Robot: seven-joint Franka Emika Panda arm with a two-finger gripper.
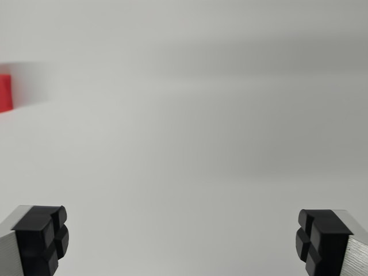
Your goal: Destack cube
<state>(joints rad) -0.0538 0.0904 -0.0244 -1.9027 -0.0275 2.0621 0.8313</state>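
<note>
Tool: we see the tool (183, 241) at the bottom of the wrist view, its two fingers spread wide apart, one in each lower corner.
Fingers: the pads (41, 237) are black and blocky, each cut by a cross-shaped groove, and they sit on silver metal bodies.
Grip: we find nothing between the fingers; only bare surface shows in the gap, and the pads touch no object.
Cube: a red cube (6, 93) sits at the wrist view's left edge, well ahead of the tool and out beyond its left finger. The frame cuts it off, so we see only a slice of it.
Stack: from that slice we cannot tell whether the red piece is one cube or one resting on another.
Counter: the counter (195, 132) is a plain pale grey-white surface that fills the rest of the view, with soft darker bands across its far part.
Focus: the far scene is blurred, the cube's edges included.
Containers: we can make out none in this view.
Writing: we can read no label or brand on the tool or the cube.
</note>
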